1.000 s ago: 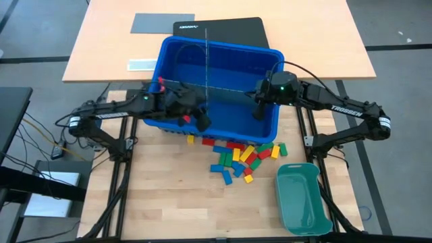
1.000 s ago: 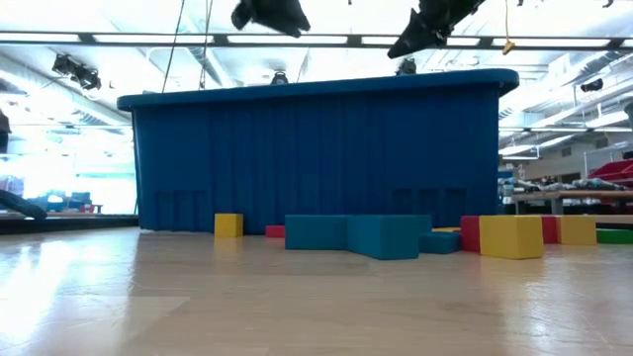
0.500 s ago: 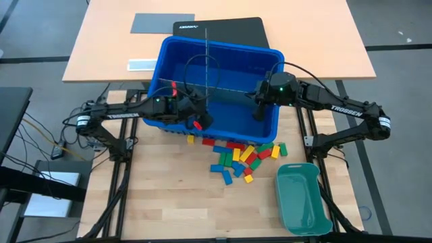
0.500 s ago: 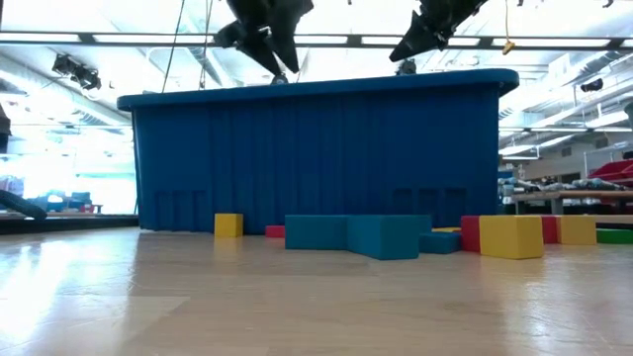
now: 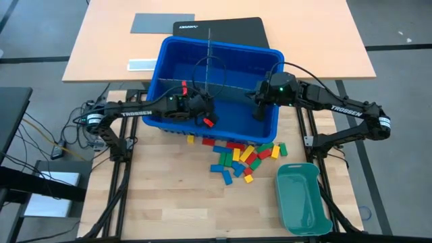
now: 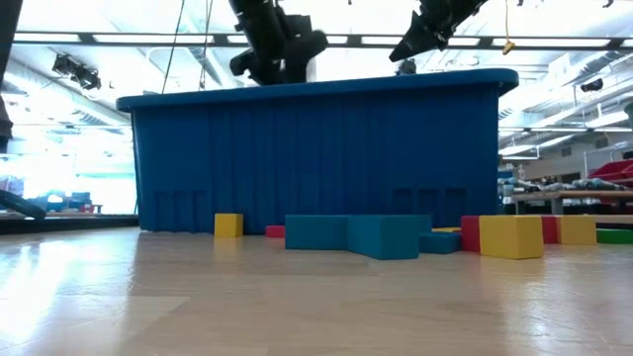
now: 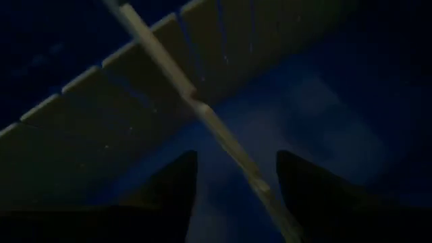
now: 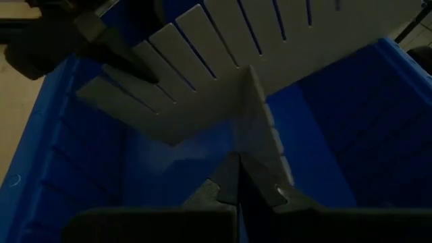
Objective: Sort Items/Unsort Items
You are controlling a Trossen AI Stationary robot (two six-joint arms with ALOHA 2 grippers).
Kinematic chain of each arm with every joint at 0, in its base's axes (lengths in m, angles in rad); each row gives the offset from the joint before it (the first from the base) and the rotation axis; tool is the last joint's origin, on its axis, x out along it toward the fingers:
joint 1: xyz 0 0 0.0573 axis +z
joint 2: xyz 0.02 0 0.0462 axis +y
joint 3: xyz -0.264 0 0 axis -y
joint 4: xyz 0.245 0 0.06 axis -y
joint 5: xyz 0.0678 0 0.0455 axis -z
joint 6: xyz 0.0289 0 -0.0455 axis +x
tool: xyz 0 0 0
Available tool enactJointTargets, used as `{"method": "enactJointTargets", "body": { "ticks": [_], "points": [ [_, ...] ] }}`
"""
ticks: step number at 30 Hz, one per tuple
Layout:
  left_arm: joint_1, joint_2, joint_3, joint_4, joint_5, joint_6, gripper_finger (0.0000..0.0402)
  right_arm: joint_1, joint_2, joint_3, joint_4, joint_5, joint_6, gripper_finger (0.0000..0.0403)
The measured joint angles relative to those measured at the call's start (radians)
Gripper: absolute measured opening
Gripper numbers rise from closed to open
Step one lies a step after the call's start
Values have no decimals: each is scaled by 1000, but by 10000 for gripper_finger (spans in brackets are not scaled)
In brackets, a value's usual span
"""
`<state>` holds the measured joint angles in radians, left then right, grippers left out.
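A blue bin [image 5: 266, 128] stands mid-table with grey slotted divider sheets [image 5: 208, 57] upright inside it. My left gripper [image 7: 236, 158] is just below rim height in the bin's near left part [image 5: 206, 119], open, its fingers on either side of one divider's upper edge [image 7: 202, 115]; whether they touch it I cannot tell. My right gripper [image 8: 237, 165] is above the bin's near right part [image 5: 258, 113], shut on nothing. Several red, yellow, green and blue blocks [image 5: 239, 155] lie on the table in front of the bin. My right gripper is above the upper edge [image 8: 251, 145] of one grey divider sheet, with nothing between its two fingers. The fingers slant down from the bin's right side and hover above the sheet. The sheet stands on edge in the bin and meets a second slotted sheet [image 8: 202, 47] farther off.
A teal tray [image 5: 302, 199] lies at the table's near right. Behind the bin, on a second table, lie a black mat [image 5: 229, 30], a grey sheet [image 5: 162, 23] and a pale strip [image 5: 142, 65]. The bin's walls [image 6: 316, 158] close in my left gripper.
My left gripper has sunk from above the bin's rim down into the bin, shifting a little toward the right and tipping its fingers further downward. My right gripper has kept still.
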<state>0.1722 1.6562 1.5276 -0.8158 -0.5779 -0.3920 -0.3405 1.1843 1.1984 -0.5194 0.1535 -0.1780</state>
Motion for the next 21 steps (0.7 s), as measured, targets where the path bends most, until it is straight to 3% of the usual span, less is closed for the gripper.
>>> {"method": "enactJointTargets", "body": {
  "ticks": [7,15,21],
  "points": [
    [-14,-21,40,-64,-23,51,19,0,0,0,1,0,-7,2],
    [-15,-14,225,-273,-5,45,6,0,0,0,19,1,-7,3],
    [-11,-14,242,-306,7,-37,4,0,0,0,66,2,-15,2]
  ]
}}
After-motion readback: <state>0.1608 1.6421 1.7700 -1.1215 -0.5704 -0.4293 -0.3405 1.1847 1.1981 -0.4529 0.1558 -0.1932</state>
